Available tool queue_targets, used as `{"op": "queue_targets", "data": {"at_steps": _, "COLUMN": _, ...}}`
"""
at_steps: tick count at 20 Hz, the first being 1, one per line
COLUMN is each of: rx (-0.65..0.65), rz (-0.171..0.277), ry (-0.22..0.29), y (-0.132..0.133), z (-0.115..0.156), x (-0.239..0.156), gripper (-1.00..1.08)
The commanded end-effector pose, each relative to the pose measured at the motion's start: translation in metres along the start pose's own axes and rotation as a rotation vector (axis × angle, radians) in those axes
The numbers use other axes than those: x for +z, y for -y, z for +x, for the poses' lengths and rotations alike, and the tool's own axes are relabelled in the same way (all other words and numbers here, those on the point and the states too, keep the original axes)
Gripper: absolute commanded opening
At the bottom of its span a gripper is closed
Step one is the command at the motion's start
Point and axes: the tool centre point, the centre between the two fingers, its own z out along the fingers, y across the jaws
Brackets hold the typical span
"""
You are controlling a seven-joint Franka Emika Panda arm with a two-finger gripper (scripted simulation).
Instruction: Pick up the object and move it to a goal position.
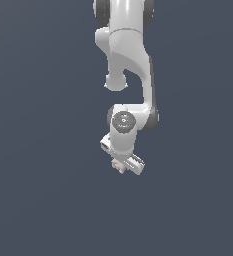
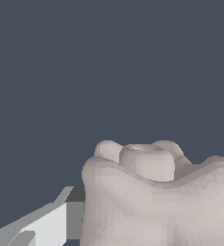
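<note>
In the exterior view the white arm hangs down with its wrist turned, and my gripper (image 1: 119, 167) sits at its lower end. The object (image 1: 118, 165), a small lumpy pale pinkish-beige chunk, pokes out from under the hand between the fingers. The wrist view shows the object (image 2: 154, 192) very close and large, filling the lower right of the picture. One white finger (image 2: 43, 227) presses against its side, and the opposite finger is almost wholly hidden behind it. The gripper is shut on the object.
Everything around the arm is a uniform dark blue-grey surface in both views. No other objects, containers or edges show.
</note>
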Motion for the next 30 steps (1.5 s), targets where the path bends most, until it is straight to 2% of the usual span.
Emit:
{"op": "queue_targets", "data": {"at_steps": 1, "rx": 0.0, "rz": 0.0, "ry": 0.0, "y": 0.0, "z": 0.0, "x": 0.0, "gripper": -1.0}}
{"op": "queue_targets", "data": {"at_steps": 13, "rx": 0.0, "rz": 0.001, "ry": 0.0, "y": -0.018, "z": -0.018, "x": -0.025, "gripper": -1.0}}
{"op": "queue_targets", "data": {"at_steps": 30, "rx": 0.0, "rz": 0.001, "ry": 0.001, "y": -0.082, "z": -0.077, "x": -0.115, "gripper": -1.0}}
